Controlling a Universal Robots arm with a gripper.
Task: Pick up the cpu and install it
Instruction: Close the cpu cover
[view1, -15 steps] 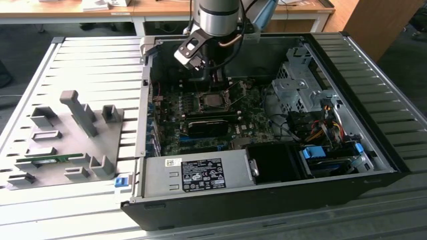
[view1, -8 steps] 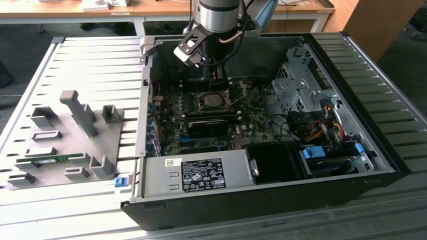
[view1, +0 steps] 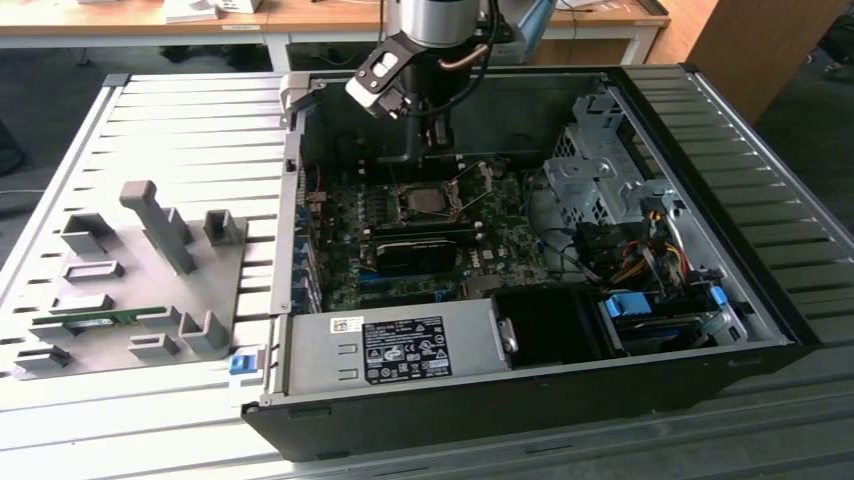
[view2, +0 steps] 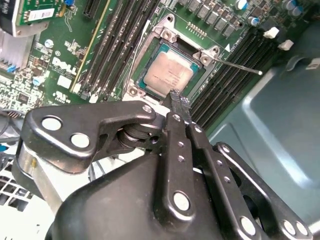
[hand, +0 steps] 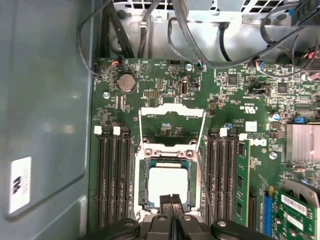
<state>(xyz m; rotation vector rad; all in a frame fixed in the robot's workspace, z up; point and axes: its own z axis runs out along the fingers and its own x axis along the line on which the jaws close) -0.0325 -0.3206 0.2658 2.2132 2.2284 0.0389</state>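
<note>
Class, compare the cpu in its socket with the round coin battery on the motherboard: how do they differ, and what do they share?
The cpu is square; the coin battery is round. The cpu is clearly larger than the battery. The cpu lies in a socket whose metal frame is swung open; the battery sits in a small holder. Both have silvery tops and lie flat on the green motherboard.

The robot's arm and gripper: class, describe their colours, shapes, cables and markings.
The arm is a silver-grey cylinder above a black section, with a pale camera block beside it. A thin cable loops beside the arm. The gripper is glossy black: flat linkage bars joined by round silver pins, tapering to a narrow end.
</note>
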